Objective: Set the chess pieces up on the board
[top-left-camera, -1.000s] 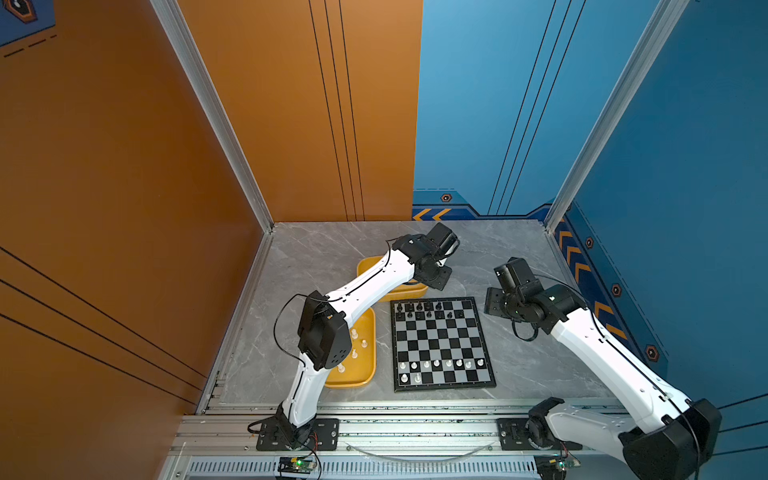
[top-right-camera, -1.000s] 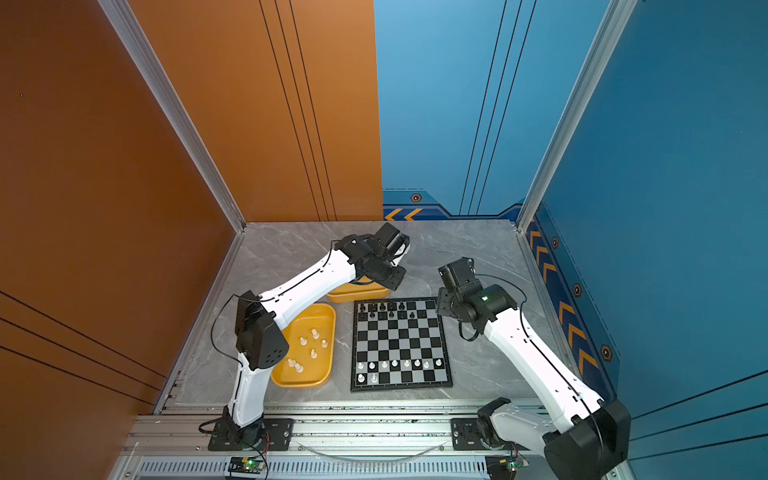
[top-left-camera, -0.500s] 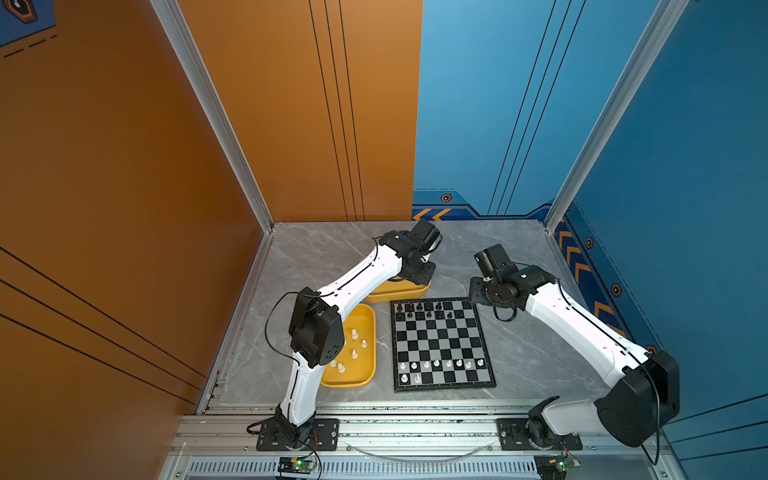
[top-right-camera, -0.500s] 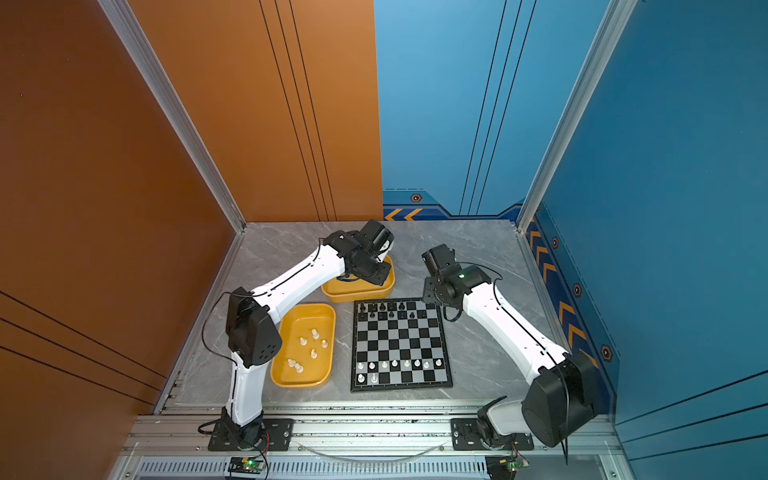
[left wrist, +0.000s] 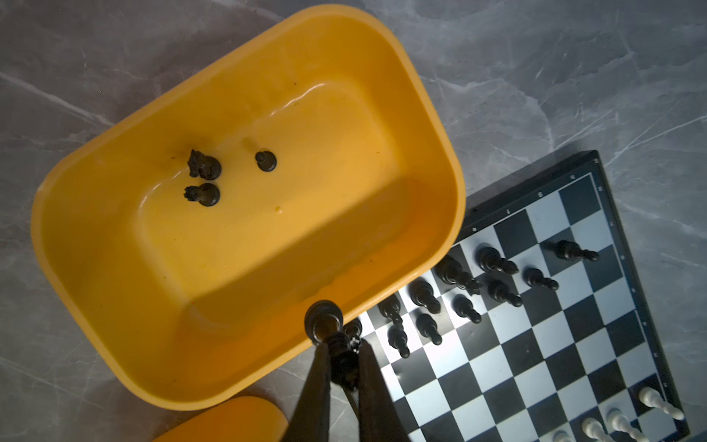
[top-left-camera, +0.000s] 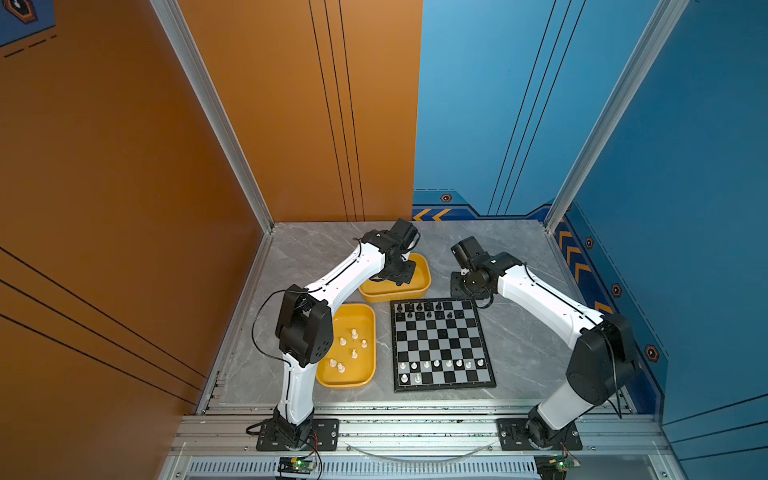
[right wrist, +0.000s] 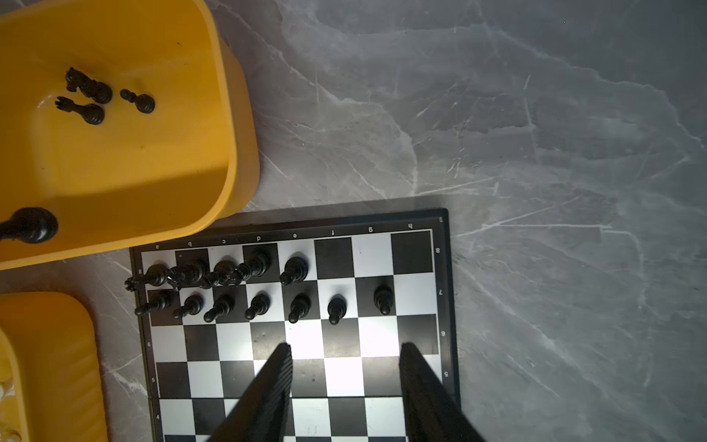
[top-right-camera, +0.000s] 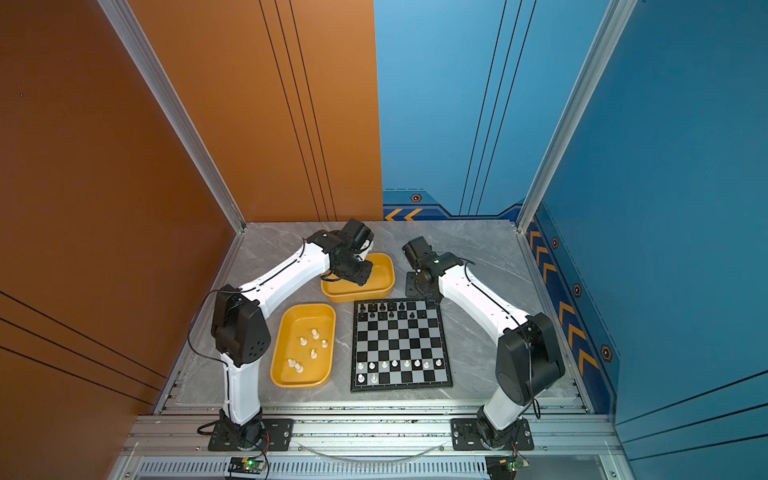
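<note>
The board lies flat mid-table, also in the wrist views. Black chess pieces fill part of its two far rows, white ones its near rows. My left gripper is shut on a black piece, hanging over the near rim of the back yellow tray; in both top views it sits low over that tray. My right gripper is open and empty above the board's far half, at its far right corner in both top views.
Three more black pieces stand in the back tray. A second yellow tray left of the board holds several white pieces. Grey marble table lies to the board's right; walls close in on three sides.
My right arm has swung left and back, bringing its gripper over the board's far right corner. My left gripper, still shut on the black piece, has shifted left over the back tray.
</note>
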Motion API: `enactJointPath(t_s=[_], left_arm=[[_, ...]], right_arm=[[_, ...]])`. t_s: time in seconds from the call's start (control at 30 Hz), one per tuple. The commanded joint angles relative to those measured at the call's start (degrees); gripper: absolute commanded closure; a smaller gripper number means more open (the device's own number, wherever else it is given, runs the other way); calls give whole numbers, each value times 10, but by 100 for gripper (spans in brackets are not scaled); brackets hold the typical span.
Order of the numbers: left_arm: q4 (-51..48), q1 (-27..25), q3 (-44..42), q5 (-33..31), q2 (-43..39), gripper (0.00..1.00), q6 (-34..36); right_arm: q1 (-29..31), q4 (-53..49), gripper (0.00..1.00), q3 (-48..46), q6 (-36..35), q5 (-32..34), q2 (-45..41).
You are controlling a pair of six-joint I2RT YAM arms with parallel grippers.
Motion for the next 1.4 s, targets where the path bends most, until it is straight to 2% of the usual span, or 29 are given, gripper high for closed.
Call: enactJointPath(t_s=[0.0, 0.4, 0.83, 1.37], left_arm=[[15, 7, -9, 19, -15, 100, 4], [54, 27, -34, 36, 9, 100, 4], [112, 51, -51, 11, 54, 100, 12], [171, 80, -76, 19, 80, 100, 5]], right_arm=[[4, -3, 51, 30, -11, -10, 16], [9, -15, 54, 58, -16, -25, 57], [11, -27, 54, 83, -18, -25, 80], [13, -53, 54, 131, -27, -29, 117]])
